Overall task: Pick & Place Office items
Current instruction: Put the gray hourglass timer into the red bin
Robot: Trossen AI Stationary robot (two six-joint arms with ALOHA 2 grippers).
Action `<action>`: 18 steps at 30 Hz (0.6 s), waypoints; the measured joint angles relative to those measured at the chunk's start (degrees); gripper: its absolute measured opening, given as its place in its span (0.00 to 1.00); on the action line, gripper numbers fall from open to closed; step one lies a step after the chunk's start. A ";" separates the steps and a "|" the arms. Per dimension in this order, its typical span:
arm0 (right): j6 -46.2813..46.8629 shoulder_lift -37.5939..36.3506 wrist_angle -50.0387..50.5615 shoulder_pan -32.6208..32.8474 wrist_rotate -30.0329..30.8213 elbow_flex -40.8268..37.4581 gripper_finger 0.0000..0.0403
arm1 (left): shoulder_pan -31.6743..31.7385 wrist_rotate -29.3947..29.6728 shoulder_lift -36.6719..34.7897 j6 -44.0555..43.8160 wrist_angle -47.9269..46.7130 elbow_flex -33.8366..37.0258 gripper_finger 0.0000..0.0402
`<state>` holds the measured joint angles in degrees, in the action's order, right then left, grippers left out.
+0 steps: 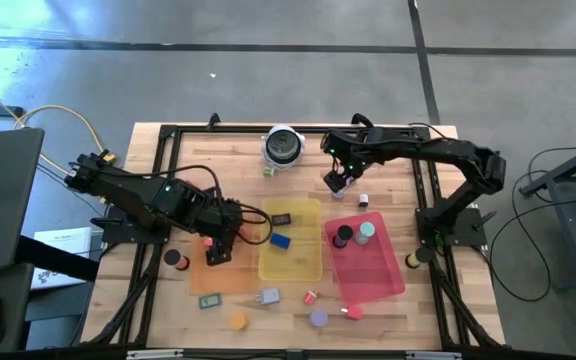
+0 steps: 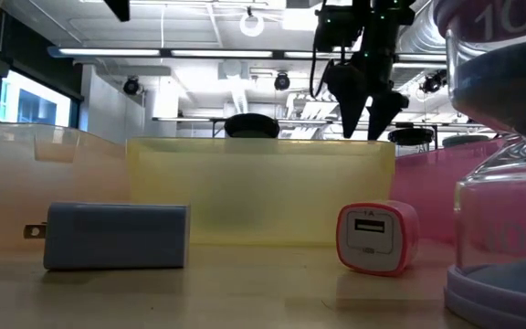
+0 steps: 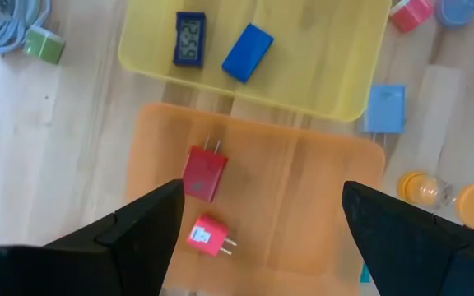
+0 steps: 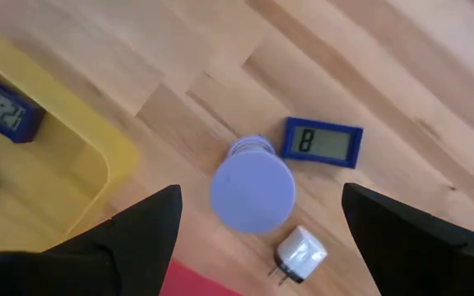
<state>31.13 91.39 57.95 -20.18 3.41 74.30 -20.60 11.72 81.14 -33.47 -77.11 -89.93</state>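
Office items (image 3: pixel 205 173): boxy plastic plugs, sand timers

2 plugs (image 3: pixel 205 173) in tray (image 3: pixel 319 205); clock (image 3: pixel 189 39) & block (image 3: pixel 247 52) in next tray (image 3: pixel 336 74).

Two robot arms, both matte black, built of thick rounded segments joined end to end. The left arm (image 1: pixel 138 195) has a small green light on its upper surface, and black cables loop loosely off its forward end. Orange-tipped connectors sit at its rear, with pale yellow cables running from them. The right arm (image 1: pixel 428 152) also shows a small green light near its wrist, with dark cable bundled along the top. Each arm ends in two dark fingers. Seen close, the left gripper's fingers (image 3: pixel 130 234) are flat, wedge-shaped black plates with plain, unmarked faces; the right gripper's fingers (image 4: pixel 134 234) look the same.
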 joint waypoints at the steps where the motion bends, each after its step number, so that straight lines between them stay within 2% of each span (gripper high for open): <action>1: 0.24 0.00 0.18 -0.21 -0.59 -0.07 0.81 | 0.00 0.00 0.00 0.02 0.12 0.02 0.80; 18: -2.85 -0.02 -9.80 -0.18 -0.99 -7.48 0.81 | 0.00 0.95 0.02 0.02 1.01 0.01 0.80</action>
<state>28.27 91.37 48.16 -20.36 2.42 66.83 -20.60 12.68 81.17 -33.45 -76.11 -89.91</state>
